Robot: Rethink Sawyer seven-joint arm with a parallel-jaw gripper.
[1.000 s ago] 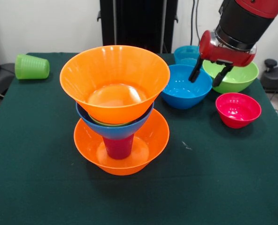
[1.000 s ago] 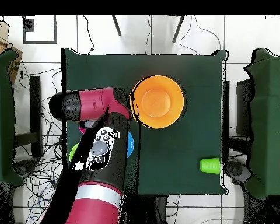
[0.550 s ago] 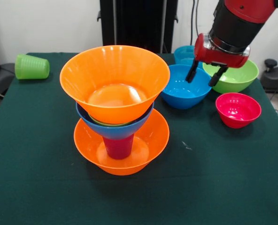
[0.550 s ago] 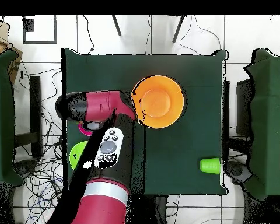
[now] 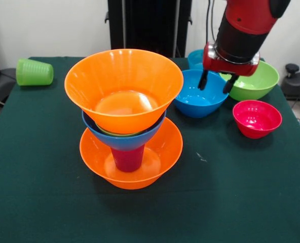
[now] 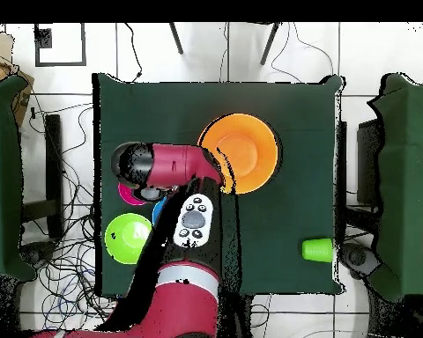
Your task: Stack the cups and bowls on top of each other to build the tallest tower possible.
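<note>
The tower stands left of centre: a wide orange bowl (image 5: 155, 159) on the table, the purple-magenta cup (image 5: 128, 158) upright in it, a blue bowl (image 5: 120, 140) on the cup, and a second orange bowl (image 5: 123, 81) (image 6: 248, 148) on top. A thin green rim shows inside the blue bowl. My gripper (image 5: 214, 87) hangs open just above the right half of a loose blue bowl (image 5: 193, 101), holding nothing. In the overhead view the arm hides the gripper. A light green cup (image 5: 33, 72) (image 6: 317, 249) lies on its side at the far left corner.
A teal-blue bowl (image 5: 199, 57) sits behind the loose blue one. A lime green bowl (image 5: 256, 83) (image 6: 127, 238) and a small red-pink bowl (image 5: 256, 118) stand to the right. The green table (image 5: 231, 197) ends close beyond them.
My gripper has moved slightly left in the front view, still over the loose blue bowl, staying open. The bowls, cups and tower have not moved.
</note>
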